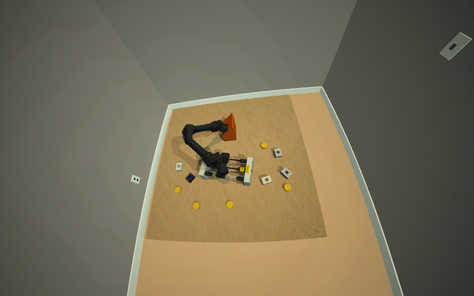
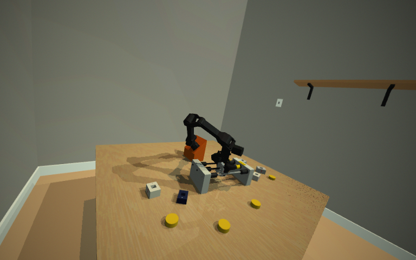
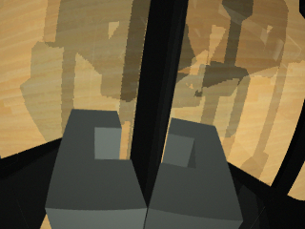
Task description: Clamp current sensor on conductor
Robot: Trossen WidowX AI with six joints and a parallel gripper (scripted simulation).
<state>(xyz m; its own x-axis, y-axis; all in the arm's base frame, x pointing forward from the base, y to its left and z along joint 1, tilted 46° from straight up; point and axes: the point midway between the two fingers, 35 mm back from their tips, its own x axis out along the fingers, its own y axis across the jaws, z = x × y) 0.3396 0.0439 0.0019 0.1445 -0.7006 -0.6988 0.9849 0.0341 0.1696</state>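
The grey split-core current sensor (image 3: pixel 95 185) sits round the middle black conductor (image 3: pixel 151 57). Its two halves stand apart in a V, touching only at one end. My gripper (image 3: pixel 139 156) (image 1: pixel 221 171) (image 2: pixel 225 167) is down over the conductor rack and shut on the sensor, with one finger on each outer side. The rack has a near grey end plate (image 2: pixel 200 179) (image 1: pixel 202 172) and a far end plate (image 1: pixel 249 174) (image 2: pixel 246 175) that carries the yellow LOAD label (image 1: pixel 247 168). In the top and exterior views the arm hides most of the sensor. I cannot see the arrow on the sensor.
An orange wedge (image 1: pixel 229 127) (image 2: pixel 196 148) stands by the arm's base. Several yellow discs (image 1: pixel 229 204) (image 2: pixel 223 225), pale hollow cubes (image 1: pixel 266 179) (image 2: pixel 153 189) and a dark blue cube (image 1: pixel 189 177) (image 2: pixel 182 196) lie around the rack. Two more conductors run on either side of the middle one.
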